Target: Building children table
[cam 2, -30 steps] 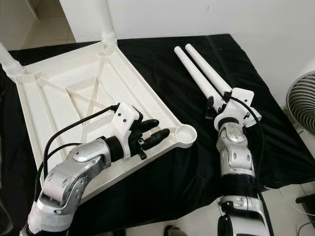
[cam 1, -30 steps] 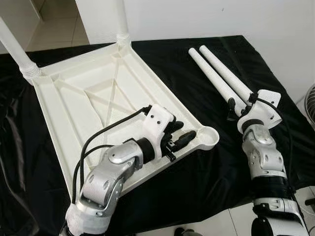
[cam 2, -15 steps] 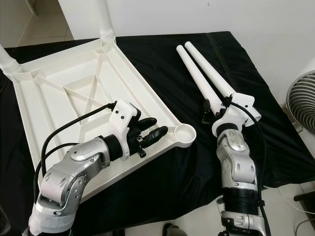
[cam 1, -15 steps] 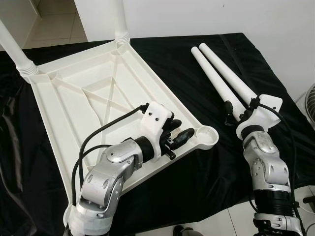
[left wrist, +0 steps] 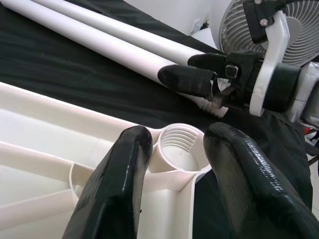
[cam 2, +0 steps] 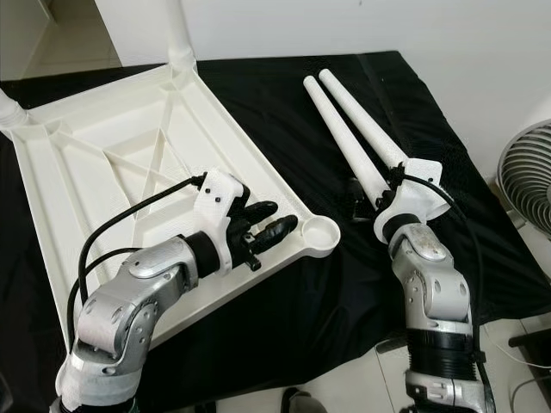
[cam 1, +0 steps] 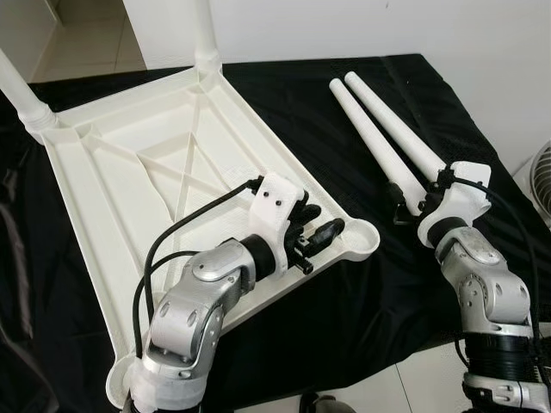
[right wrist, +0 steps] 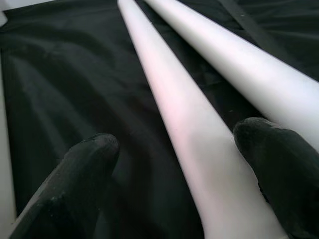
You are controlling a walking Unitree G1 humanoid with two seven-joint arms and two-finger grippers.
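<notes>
Table top (cam 1: 129,172): white plastic, lying upside down on the black cloth (cam 1: 344,292), ribs and cross-bracing facing up. That's our landmark.
Fitted legs: two already stand in the far corners of the table top, one at the far left (cam 1: 21,90), one at the far middle (cam 1: 202,34). Both run out of the picture at the top, so their full length can't be seen.
Empty socket (left wrist: 180,147): round and threaded inside, at the table top's near right corner, nothing in it.
Left gripper (cam 1: 320,231): hovering over the table top's near right edge, just short of that socket. Fingers (left wrist: 122,164) spread apart, framing the socket in the wrist view, gripping nothing.
Loose legs: two white tubes lying side by side on the cloth, to the right of the table top and well apart from it. Nearer tube (right wrist: 174,114), farther tube (right wrist: 239,45).
Right gripper (right wrist: 189,174): down at the near end of the loose legs, fingers wide, straddling the nearer tube. One finger (right wrist: 75,169) on the cloth side, the other between the two tubes. Whether the pads touch the tube, hard to say.
Hidden: the tubes' near ends sit behind the right gripper's white wrist housing (cam 1: 461,194).
Fan (cam 2: 525,172): beyond the cloth's right edge, cut off by the frame.
</notes>
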